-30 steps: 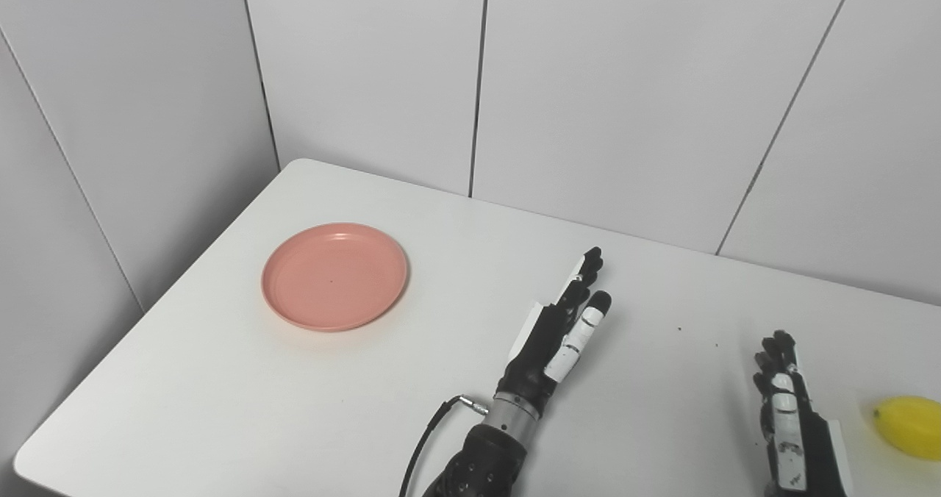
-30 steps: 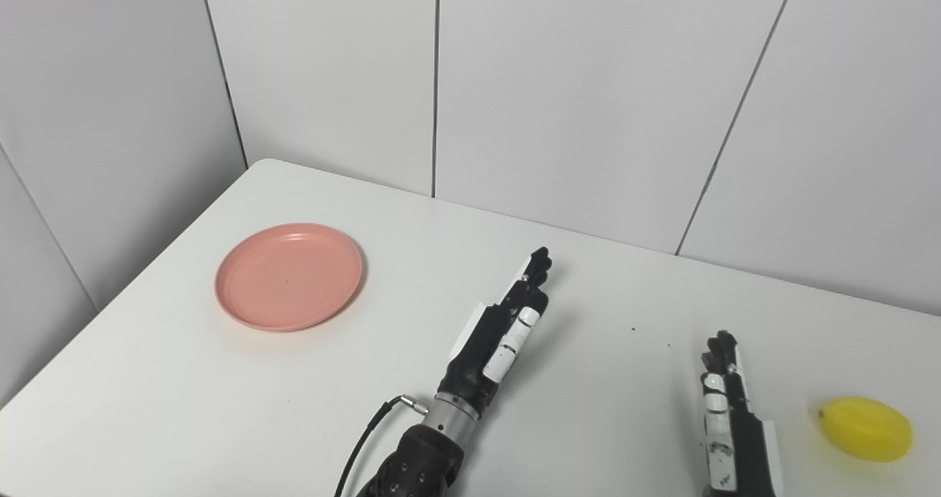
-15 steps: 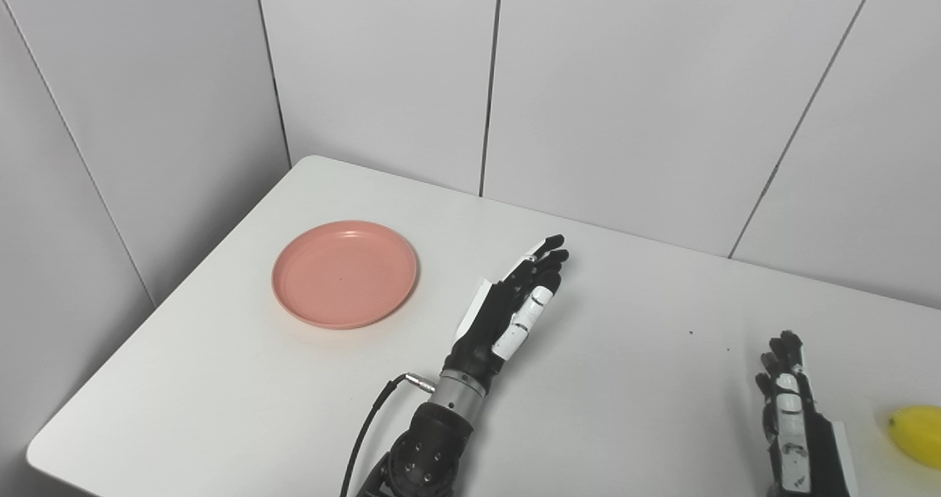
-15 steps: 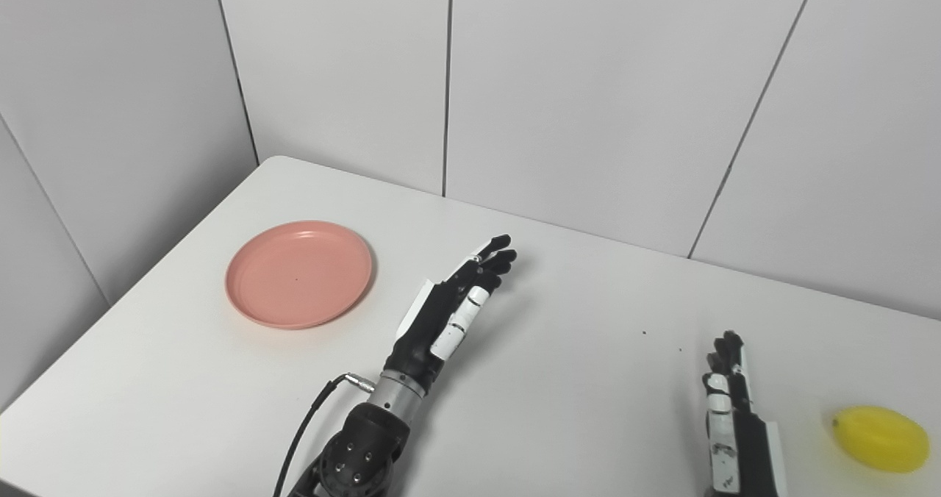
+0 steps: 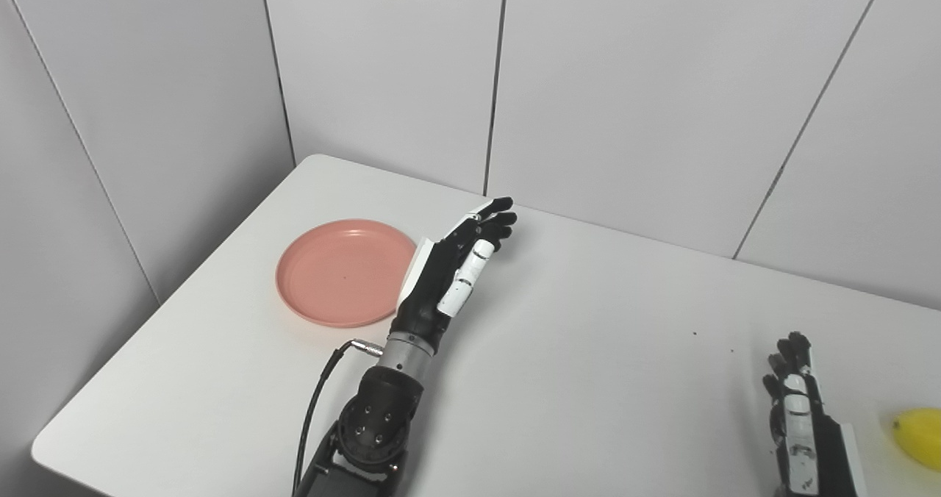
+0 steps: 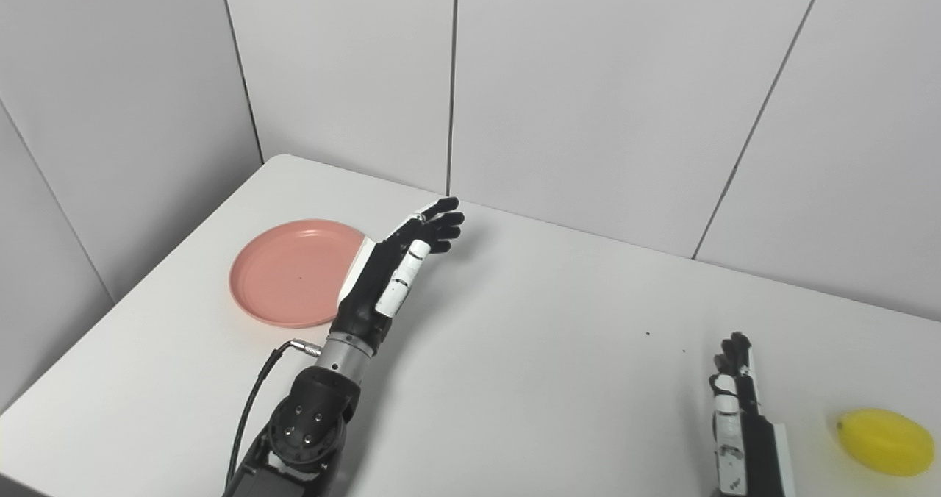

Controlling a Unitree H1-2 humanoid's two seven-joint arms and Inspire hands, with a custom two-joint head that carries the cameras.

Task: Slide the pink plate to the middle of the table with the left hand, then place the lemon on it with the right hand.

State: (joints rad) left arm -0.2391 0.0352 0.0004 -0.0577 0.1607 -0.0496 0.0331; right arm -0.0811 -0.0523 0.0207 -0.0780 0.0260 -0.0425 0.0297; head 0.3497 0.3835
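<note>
Pink plate [image 5: 345, 272] sits at the table's [image 5: 588, 379] far left, empty — the left hand [image 5: 452, 273], fingers spread and holding nothing, hovers by its right rim. Best to hook the far-left rim and drag flat; right hand [image 6: 739, 423] rests with fingers extended beside the lemon [image 6: 886, 442].

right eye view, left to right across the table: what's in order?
pink plate → left hand → right hand → lemon
</note>
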